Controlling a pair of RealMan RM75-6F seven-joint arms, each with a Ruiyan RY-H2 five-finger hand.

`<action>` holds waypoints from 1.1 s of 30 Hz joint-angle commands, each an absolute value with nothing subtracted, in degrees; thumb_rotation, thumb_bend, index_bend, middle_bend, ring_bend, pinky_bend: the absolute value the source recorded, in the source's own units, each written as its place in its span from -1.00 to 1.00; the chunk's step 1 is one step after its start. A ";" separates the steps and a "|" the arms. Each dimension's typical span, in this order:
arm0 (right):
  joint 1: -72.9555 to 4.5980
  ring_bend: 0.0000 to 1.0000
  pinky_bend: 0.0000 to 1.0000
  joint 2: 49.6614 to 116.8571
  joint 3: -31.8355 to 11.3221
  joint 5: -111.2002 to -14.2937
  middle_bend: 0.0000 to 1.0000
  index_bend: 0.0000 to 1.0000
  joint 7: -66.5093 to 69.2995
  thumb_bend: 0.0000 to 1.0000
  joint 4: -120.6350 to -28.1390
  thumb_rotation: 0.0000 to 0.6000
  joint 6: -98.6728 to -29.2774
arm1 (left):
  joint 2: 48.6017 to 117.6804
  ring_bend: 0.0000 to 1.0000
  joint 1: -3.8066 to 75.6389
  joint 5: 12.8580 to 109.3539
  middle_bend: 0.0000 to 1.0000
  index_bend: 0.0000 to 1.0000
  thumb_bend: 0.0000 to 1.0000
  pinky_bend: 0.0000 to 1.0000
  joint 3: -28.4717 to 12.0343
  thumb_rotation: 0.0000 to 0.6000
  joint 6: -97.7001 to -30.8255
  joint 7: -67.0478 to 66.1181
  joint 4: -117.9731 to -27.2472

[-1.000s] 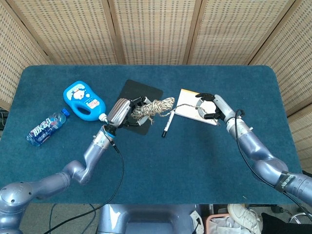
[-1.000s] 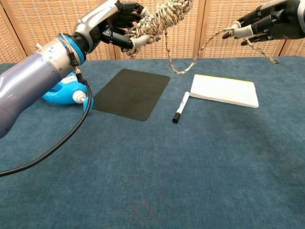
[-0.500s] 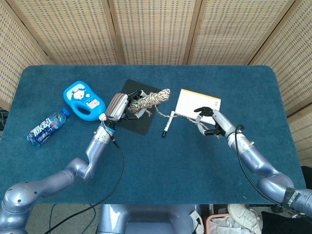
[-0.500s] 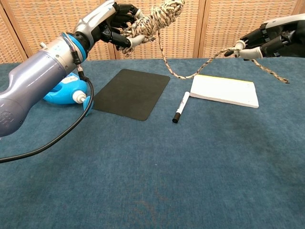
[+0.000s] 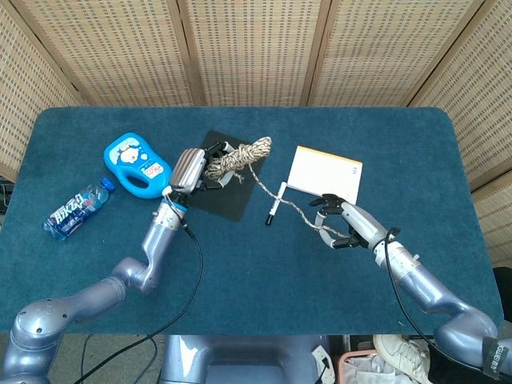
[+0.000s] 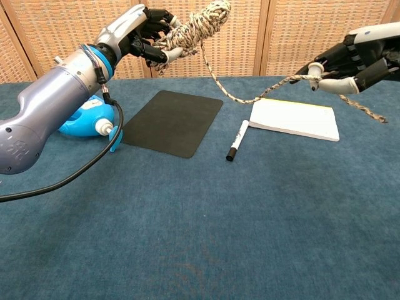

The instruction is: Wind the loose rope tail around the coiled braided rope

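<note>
The coiled braided rope (image 5: 238, 157) (image 6: 195, 29), beige with dark flecks, is held up above the table by my left hand (image 5: 200, 168) (image 6: 145, 34), whose fingers grip its lower end. From the coil the loose rope tail (image 5: 282, 197) (image 6: 250, 95) sags down and runs to the right. My right hand (image 5: 336, 222) (image 6: 350, 59) pinches the tail near its far end, and a short free end (image 6: 369, 111) hangs past the fingers. The tail stretches over the marker and the notepad's corner.
A black mat (image 5: 234, 200) (image 6: 172, 122) lies under the left hand. A marker (image 5: 274, 207) (image 6: 237, 140) and a white notepad (image 5: 324, 173) (image 6: 294, 119) lie mid-table. A blue bottle (image 5: 134, 164) (image 6: 81, 119) and a small water bottle (image 5: 76, 210) sit at the left.
My right hand has carried the tail toward the near side of the table and lower, off the notepad. The left hand with the coil has shifted slightly left and toward the far side.
</note>
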State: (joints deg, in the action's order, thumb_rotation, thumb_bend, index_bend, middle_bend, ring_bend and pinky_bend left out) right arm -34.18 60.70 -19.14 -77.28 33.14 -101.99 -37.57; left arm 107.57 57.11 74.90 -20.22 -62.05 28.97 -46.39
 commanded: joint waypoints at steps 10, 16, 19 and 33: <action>-35.42 -1.00 -1.00 58.87 -19.05 -84.46 -0.65 0.51 27.75 0.06 -107.21 1.00 -47.45 | 109.09 0.04 57.32 76.03 0.15 0.33 0.47 0.34 -18.57 1.00 -61.61 26.06 -43.29; -39.82 -1.00 -1.00 59.49 -21.82 -79.25 -0.65 0.51 22.45 0.06 -109.03 1.00 -46.72 | 110.13 0.04 57.70 77.97 0.15 0.33 0.47 0.34 -16.83 1.00 -62.19 23.87 -41.97; -41.69 -1.00 -1.00 59.59 -22.89 -76.67 -0.65 0.51 19.85 0.06 -110.01 1.00 -46.31 | 110.51 0.04 57.94 78.45 0.15 0.34 0.46 0.34 -16.40 1.00 -62.16 23.00 -41.63; -50.70 -1.00 -1.00 60.54 -26.36 -59.78 -0.65 0.51 11.69 0.06 -112.60 1.00 -43.78 | 112.33 0.04 58.81 80.61 0.15 0.34 0.45 0.34 -14.34 1.00 -61.52 21.40 -39.58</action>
State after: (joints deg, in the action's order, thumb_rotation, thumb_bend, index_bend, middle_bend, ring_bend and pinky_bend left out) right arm -49.19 60.34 -25.81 -62.02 12.94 -112.01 -44.26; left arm 112.29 58.77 80.58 -14.36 -61.54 21.44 -39.62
